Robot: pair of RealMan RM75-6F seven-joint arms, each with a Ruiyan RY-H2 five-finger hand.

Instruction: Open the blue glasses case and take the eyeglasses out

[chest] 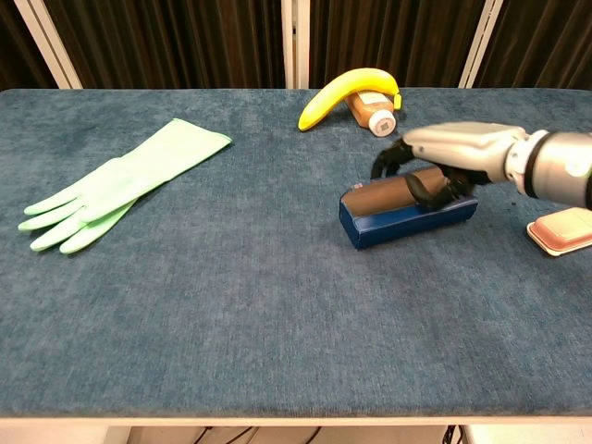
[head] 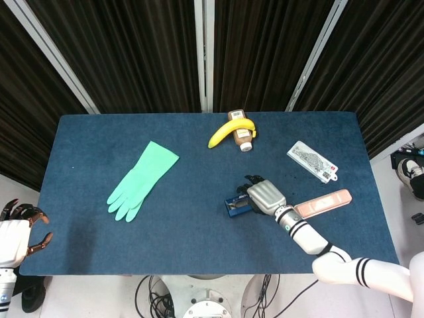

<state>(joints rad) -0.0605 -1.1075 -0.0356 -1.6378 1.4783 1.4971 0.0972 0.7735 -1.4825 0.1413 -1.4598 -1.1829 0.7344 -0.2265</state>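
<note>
Your right hand (chest: 450, 157) lies over the case (chest: 407, 215), right of centre in the chest view; its dark fingers (chest: 388, 159) curl down over the far long edge and the thumb hooks onto the top, as the hand flips the lid open. In the head view the same hand (head: 265, 196) covers the right part of the case (head: 236, 205), lower right of centre. The case is dark blue and rests on the table (chest: 240, 305) with its long axis running left to right; the brown upper face visible under your fingers shows that the case is open. No writing on the case can be read in these views.

Your left hand (head: 16, 232) shows only in the head view, at the lower left corner, off the table edge, fingers spread and holding nothing.

Just right of the right hand lies a pink flat box (chest: 560, 231). Toward the upper right of the head view lies a white printed packet (head: 311, 161); its print is too small to read. At upper centre a banana (chest: 344, 92) rests against a brown bottle (chest: 370, 109), whose barcode label is illegible. A green glove (chest: 116, 185) lies at left, well apart from the case.
</note>
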